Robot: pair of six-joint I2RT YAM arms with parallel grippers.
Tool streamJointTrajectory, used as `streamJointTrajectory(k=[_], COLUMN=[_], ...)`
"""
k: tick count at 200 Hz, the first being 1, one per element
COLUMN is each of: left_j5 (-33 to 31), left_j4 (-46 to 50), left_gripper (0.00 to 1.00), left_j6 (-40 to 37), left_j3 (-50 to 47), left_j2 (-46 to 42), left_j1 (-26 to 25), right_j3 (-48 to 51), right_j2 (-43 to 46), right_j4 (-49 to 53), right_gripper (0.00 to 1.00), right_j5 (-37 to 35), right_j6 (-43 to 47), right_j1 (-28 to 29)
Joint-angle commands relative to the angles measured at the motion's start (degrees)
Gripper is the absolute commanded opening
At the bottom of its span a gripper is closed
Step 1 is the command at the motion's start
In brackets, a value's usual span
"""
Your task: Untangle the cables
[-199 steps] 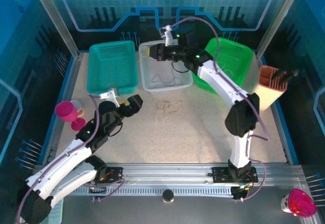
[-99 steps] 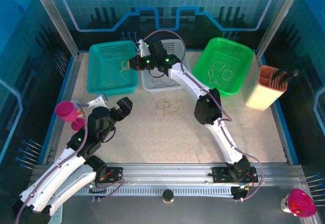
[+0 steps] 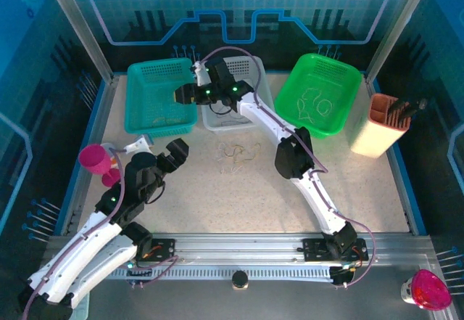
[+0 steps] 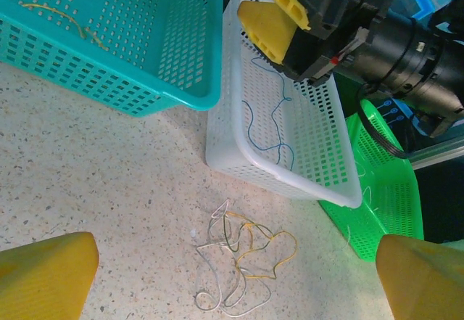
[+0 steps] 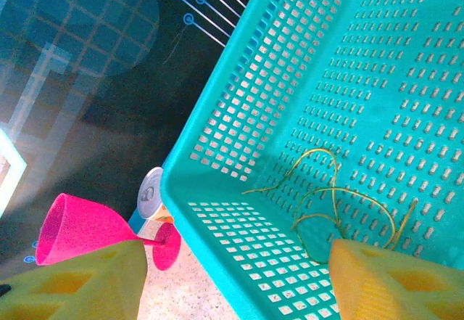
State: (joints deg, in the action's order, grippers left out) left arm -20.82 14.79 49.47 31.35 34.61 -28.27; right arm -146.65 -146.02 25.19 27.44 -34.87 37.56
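A small tangle of cables (image 3: pixel 238 157), whitish, yellowish and dark strands, lies on the speckled table in front of the white basket (image 3: pixel 250 120). In the left wrist view the tangle (image 4: pixel 243 258) sits between and ahead of my wide-apart yellow fingertips (image 4: pixel 43 273). My left gripper (image 3: pixel 159 148) is open, hovering to the tangle's left. My right gripper (image 3: pixel 185 93) hangs open over the teal basket (image 3: pixel 145 80), holding nothing. A yellowish cable (image 5: pixel 333 197) lies loose on the teal basket's floor (image 5: pixel 406 80) under it.
A dark cable (image 4: pixel 272 117) lies in the white basket and a whitish one (image 3: pixel 315 106) in the green basket (image 3: pixel 341 73). A pink goblet (image 3: pixel 98 160) and a can (image 5: pixel 154 193) stand left of the teal basket. An orange holder (image 3: pixel 384 120) stands far right.
My right arm swung left from the white basket to over the teal basket and its jaws opened. A yellowish cable now lies in the teal basket. The left arm drew back slightly.
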Motion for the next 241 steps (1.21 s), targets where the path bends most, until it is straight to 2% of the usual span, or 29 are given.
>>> streamJointTrajectory(k=[1, 23, 69, 91, 109, 149, 187, 241], left_j5=[-0.2, 1.2, 7.6, 10.9, 13.0, 15.9, 15.5, 15.1], left_j4=[0.9, 0.4, -2.2, -3.4, -4.1, -8.2, -10.1, -11.9], left_gripper=[0.99, 0.99, 0.99, 0.99, 0.99, 0.99, 0.99, 0.99], left_j6=[-0.3, -0.8, -2.7, -3.3, -3.4, -0.4, 0.9, 1.3], left_j3=[1.8, 1.6, 2.3, 3.6, 4.3, 2.5, 1.5, 1.7], left_j2=[0.1, 0.0, 4.5, 8.5, 11.8, 16.4, 18.6, 21.2], left_j1=[0.4, 0.5, 0.5, 0.5, 0.5, 0.0, -1.8, -3.4], right_j3=[2.8, 14.8, 50.6, 63.0, 69.4, 79.8, 89.0, 92.4], right_j2=[9.7, 19.1, 41.8, 50.2, 54.9, 59.1, 59.4, 56.4], right_j4=[1.0, -2.1, -15.2, -14.9, -11.2, -5.9, -9.1, -12.2], right_gripper=[0.67, 0.66, 0.66, 0.66, 0.66, 0.64, 0.59, 0.59], right_j5=[1.5, 1.5, 0.5, -1.9, -5.6, -12.9, -11.7, -10.4], right_j6=[2.4, 3.1, 1.3, 3.5, 7.8, 12.0, 8.8, 4.6], right_j1=[-0.6, -2.4, -7.9, -9.9, -10.0, -10.0, -9.0, -4.3])
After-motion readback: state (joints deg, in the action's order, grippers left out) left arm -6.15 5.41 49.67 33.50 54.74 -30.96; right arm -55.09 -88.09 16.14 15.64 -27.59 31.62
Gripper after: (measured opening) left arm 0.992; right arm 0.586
